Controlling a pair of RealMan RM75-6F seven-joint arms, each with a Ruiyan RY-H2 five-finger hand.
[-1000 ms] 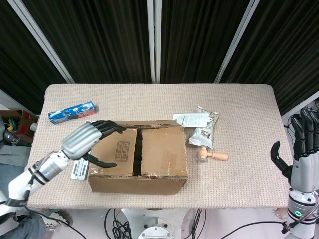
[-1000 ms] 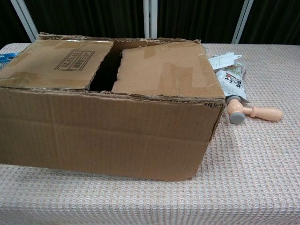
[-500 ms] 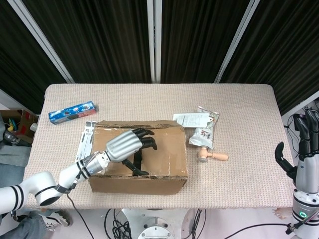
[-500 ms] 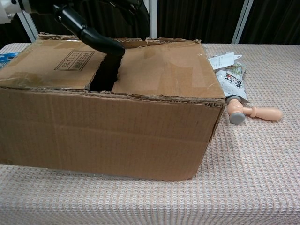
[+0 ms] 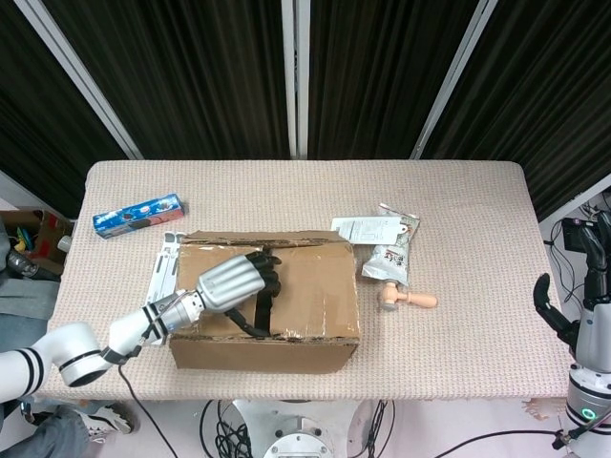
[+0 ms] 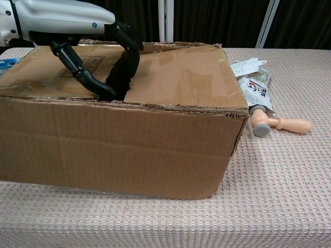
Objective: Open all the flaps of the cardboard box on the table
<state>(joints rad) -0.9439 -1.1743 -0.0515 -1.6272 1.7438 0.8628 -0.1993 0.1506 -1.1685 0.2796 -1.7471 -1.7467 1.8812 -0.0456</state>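
Observation:
The cardboard box (image 5: 320,329) (image 6: 129,150) stands in the middle of the table, with its two top flaps lying flat and a dark gap (image 6: 120,77) between them. My left hand (image 5: 234,281) (image 6: 67,20) lies over the left flap (image 6: 36,77). Its fingers curl down into the gap at that flap's edge, and the thumb's tip reaches into the gap near the front. The right flap (image 5: 315,281) (image 6: 181,77) is untouched. My right hand (image 5: 584,286) hangs open past the table's right edge, fingers upright, well away from the box.
A blue packet (image 5: 138,215) lies at the back left. A white strip (image 5: 170,262) sits beside the box's left end. Right of the box are snack packets (image 5: 387,258) (image 6: 256,88) and a wooden-handled tool (image 5: 409,299) (image 6: 282,124).
My left hand swung in from the box's left side onto the left flap and its fingers dropped into the gap. The right hand shifted a little at the frame's edge.

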